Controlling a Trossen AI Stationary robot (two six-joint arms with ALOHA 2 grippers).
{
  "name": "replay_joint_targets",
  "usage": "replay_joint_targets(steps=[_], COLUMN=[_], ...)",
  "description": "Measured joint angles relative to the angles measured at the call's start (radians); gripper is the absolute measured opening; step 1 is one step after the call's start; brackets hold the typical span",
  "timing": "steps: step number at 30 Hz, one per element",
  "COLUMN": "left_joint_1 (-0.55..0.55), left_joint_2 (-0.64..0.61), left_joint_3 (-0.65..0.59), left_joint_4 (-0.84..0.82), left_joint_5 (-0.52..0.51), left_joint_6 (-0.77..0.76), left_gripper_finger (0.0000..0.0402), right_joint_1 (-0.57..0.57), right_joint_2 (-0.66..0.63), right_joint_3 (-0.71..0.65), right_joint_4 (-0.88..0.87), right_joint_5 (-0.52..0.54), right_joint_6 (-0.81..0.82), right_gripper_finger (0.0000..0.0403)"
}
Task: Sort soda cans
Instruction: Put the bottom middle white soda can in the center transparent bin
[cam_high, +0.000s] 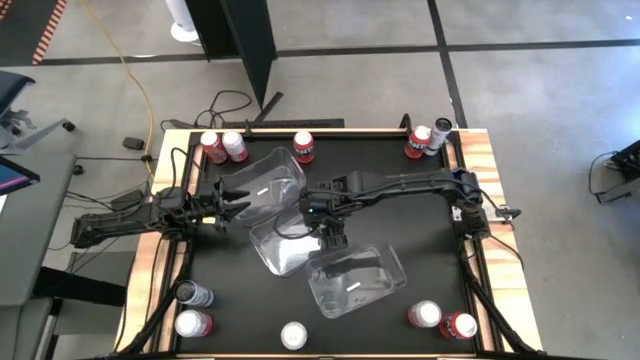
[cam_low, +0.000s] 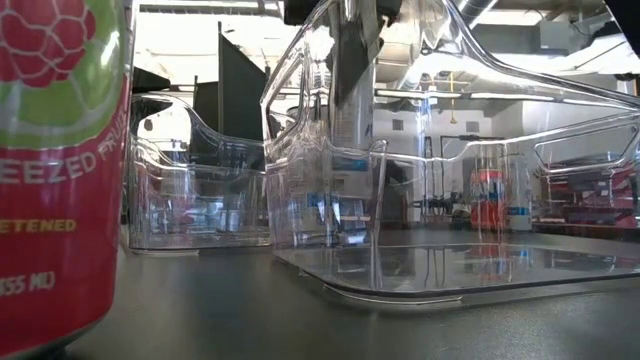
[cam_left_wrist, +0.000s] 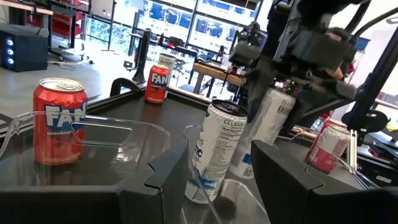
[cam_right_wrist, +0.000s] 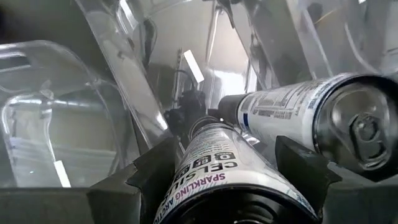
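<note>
My right gripper (cam_high: 330, 238) reaches down into the middle clear tub (cam_high: 280, 250) and is shut on a white can (cam_right_wrist: 217, 162). A second white can (cam_right_wrist: 298, 112) stands in that tub, close beside the held one; it also shows in the left wrist view (cam_left_wrist: 217, 149). My left gripper (cam_high: 236, 196) is open at the left wall of the far-left tub (cam_high: 265, 180) and holds nothing. Red cans stand on the table's far left (cam_high: 222, 147) and behind the tub (cam_left_wrist: 59, 121). My right gripper pinches the white can between its two fingers (cam_right_wrist: 155, 168), one on each side of the can. The fingers come from above, pointing down. The can hangs below them, a little tilted; whether its lower end rests on the tub floor is hidden.
A third clear tub (cam_high: 358, 280) lies toward the near right. Cans stand around the table's edges: far middle (cam_high: 303, 146), far right (cam_high: 428, 139), near left (cam_high: 193, 308), near middle (cam_high: 293, 335), near right (cam_high: 442, 320). One red can (cam_low: 55, 160) stands close before the low camera.
</note>
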Motion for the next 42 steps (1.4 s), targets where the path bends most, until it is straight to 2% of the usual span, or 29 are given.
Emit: replay_joint_targets(steps=[17,34,42], left_joint_1=[0.0,0.0,0.0], left_joint_2=[0.0,0.0,0.0], left_joint_3=[0.0,0.0,0.0], left_joint_4=[0.0,0.0,0.0], left_joint_5=[0.0,0.0,0.0], left_joint_6=[0.003,0.007,0.007], left_gripper_finger=[0.0169,0.0169,0.0169], right_joint_1=[0.0,0.001,0.007], right_joint_2=[-0.001,-0.002,-0.002], right_joint_3=[-0.103,-0.113,-0.113], right_joint_4=[0.074,0.081,0.068], right_joint_5=[0.001,0.013,0.017], right_joint_6=[0.034,0.063,0.062], right_gripper_finger=[0.0251,0.0314,0.0321])
